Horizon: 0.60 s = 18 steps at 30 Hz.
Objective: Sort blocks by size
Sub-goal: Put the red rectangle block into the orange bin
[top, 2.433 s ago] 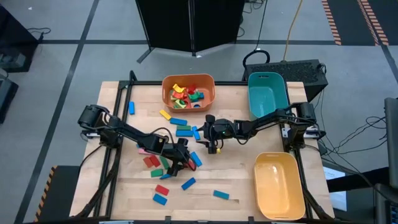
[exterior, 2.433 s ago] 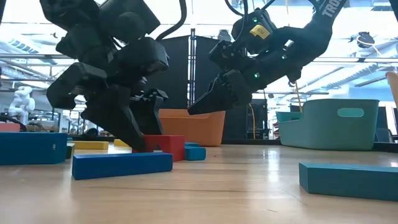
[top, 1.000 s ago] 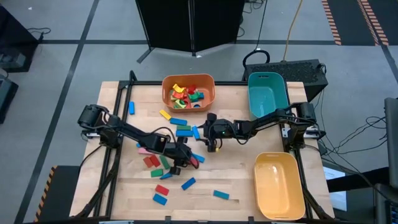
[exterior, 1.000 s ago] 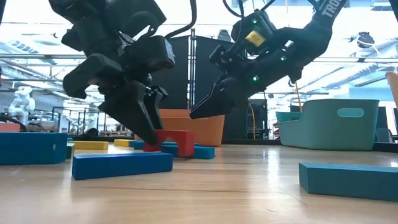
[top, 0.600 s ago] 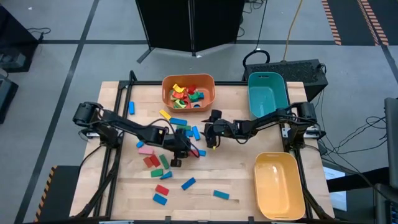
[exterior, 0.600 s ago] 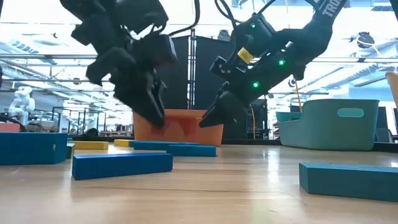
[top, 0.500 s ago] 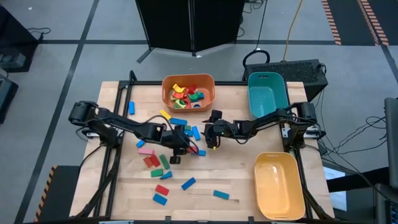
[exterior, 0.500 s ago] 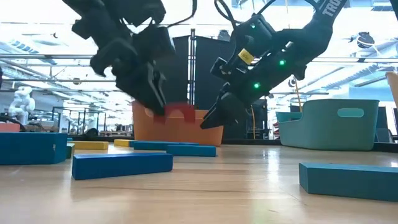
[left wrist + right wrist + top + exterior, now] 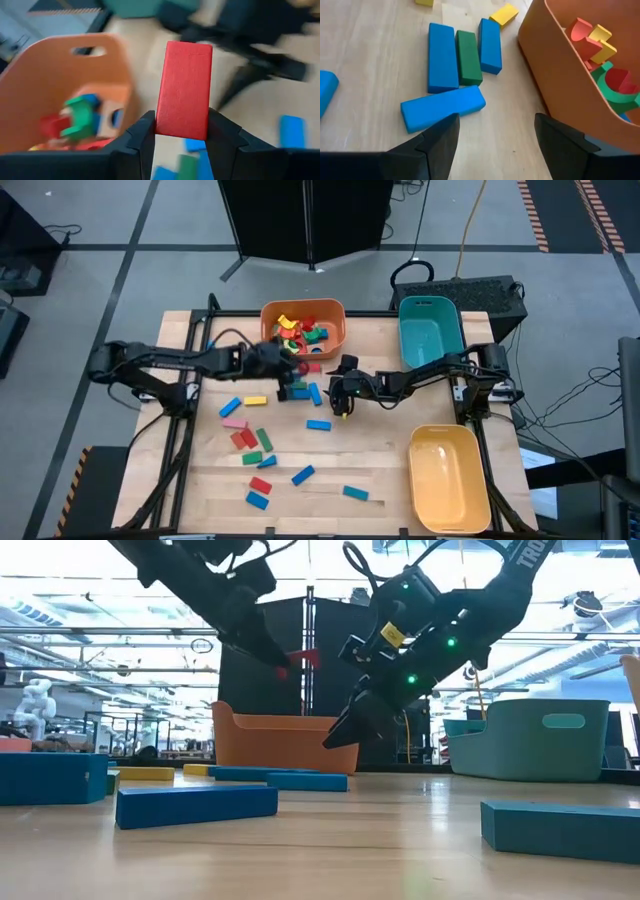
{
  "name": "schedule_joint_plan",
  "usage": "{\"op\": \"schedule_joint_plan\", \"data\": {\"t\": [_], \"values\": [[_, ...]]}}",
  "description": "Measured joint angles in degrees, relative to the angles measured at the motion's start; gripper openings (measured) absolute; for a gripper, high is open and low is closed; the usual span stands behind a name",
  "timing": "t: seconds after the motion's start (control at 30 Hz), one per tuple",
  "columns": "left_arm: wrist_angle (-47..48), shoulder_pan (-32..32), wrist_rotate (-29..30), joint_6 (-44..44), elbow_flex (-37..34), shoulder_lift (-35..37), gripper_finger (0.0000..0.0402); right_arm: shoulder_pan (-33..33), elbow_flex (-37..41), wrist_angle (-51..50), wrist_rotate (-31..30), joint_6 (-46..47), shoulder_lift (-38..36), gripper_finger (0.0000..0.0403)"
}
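Note:
My left gripper (image 9: 292, 368) is shut on a red block (image 9: 184, 90) and holds it high over the table, just on the near side of the orange bin (image 9: 268, 328); in the low view the red block (image 9: 301, 660) is above the bin's rim. My right gripper (image 9: 340, 400) is open and empty, low over the table's middle, with blue and green blocks (image 9: 451, 62) lying flat on the table ahead of it. Several more blocks (image 9: 258, 442) in red, blue, green, yellow and pink lie flat on the near left part of the table. My left gripper pinches the red block's two long sides near one end (image 9: 181, 131) between its two fingers (image 9: 143, 137). The fingers lie across the block, and most of its length sticks out past them. The block is lifted clear of the table and the bin.
The orange bin (image 9: 60, 80) holds several coloured shapes. A teal bin (image 9: 430, 330) stands at the far right and a yellow bin (image 9: 447, 475) at the near right. Blue blocks (image 9: 195, 803) lie near the table's front edge.
My left gripper has taken the red block up off the table and carried it toward the far edge, to beside the orange bin, rising above the bin's rim. My right gripper has stayed open near the middle.

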<state>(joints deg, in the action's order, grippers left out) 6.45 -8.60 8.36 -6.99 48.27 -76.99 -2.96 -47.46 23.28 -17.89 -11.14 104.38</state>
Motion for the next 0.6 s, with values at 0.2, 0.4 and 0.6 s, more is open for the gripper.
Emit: {"op": "schedule_joint_plan", "data": {"t": [0.2,0.4,0.6], "values": [[-2.0,-8.9,0.0,4.4,0.0,-1.2,0.013,-0.1,0.0,2.0,2.9,3.0,0.0,0.0247],[-4.9,-16.2,0.0,11.3,0.0,-2.6,0.0139,-0.1,0.0,6.8,4.7,9.5,0.0,0.0247],[-4.6,-20.5,-0.3,15.5,0.0,-3.4,0.0187,-0.1,0.0,7.7,4.7,12.0,0.0,0.0247]]}}
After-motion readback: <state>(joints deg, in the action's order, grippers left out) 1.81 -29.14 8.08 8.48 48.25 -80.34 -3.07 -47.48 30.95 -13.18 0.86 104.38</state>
